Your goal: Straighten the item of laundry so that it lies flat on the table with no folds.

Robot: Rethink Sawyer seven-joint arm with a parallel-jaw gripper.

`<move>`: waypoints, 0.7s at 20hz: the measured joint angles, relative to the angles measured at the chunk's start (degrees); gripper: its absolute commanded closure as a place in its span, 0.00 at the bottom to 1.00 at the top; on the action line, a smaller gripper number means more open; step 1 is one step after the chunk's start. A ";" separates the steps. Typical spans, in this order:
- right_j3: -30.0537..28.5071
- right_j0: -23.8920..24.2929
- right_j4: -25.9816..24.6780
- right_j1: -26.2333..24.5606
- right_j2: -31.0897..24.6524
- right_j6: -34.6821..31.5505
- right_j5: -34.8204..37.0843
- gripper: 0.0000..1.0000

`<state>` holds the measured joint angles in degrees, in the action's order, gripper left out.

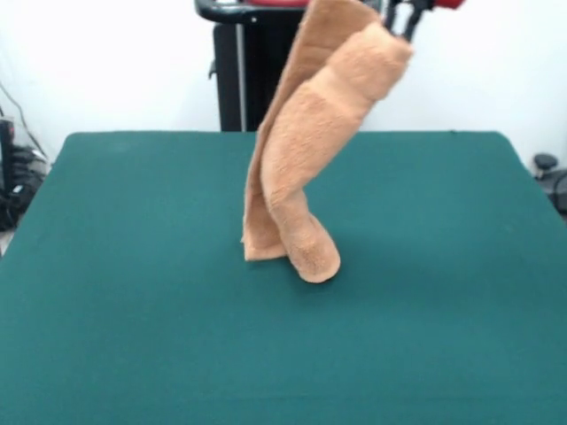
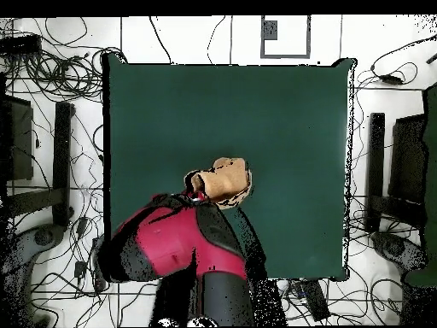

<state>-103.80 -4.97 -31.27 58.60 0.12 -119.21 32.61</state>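
Note:
The light orange-tan towel [image 1: 310, 150] hangs rolled and twisted from my gripper [image 1: 400, 25] at the top of the front view. Its lower end rests on the dark green table [image 1: 133, 266] near the middle, and the rest is lifted off the surface. The gripper is shut on the towel's upper end, with only its dark fingers showing beside the cloth. In the overhead view the towel [image 2: 224, 181] shows as a small bunched patch on the table [image 2: 171, 111], just past the end of my red and black arm [image 2: 171, 243]. The tag and the woven bands are hidden.
The black pedestal [image 1: 244, 80] stands behind the table's far edge. In the overhead view, tangled cables [image 2: 51, 77] and dark stands [image 2: 375, 171] lie on the floor around the table. The arm reaches in over the table's near-base edge.

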 measured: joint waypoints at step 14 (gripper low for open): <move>3.01 -15.49 3.44 -7.31 10.34 -18.43 -5.58 1.00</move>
<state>-100.78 -20.46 -27.83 51.29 10.46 -137.64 27.03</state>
